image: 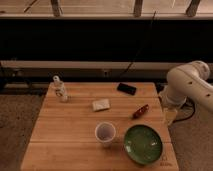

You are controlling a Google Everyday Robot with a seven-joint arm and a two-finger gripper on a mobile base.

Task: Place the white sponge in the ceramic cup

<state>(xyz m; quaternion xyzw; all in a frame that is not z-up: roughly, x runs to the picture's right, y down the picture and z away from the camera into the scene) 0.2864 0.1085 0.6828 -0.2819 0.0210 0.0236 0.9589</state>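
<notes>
The white sponge (101, 104) lies flat on the wooden table (60, 135), near its middle. The ceramic cup (105, 133) stands upright in front of the sponge, closer to the table's front edge, and nothing shows inside it. My white arm (187, 85) hangs at the right side of the table. The gripper (170, 118) points down just beyond the table's right edge, apart from both the sponge and the cup, with nothing seen in it.
A green round plate (143, 144) sits to the right of the cup. A small red object (141, 111) lies right of the sponge. A black phone (127, 89) lies at the back. A small white bottle (60, 89) stands at the back left. A dark wall runs behind the table.
</notes>
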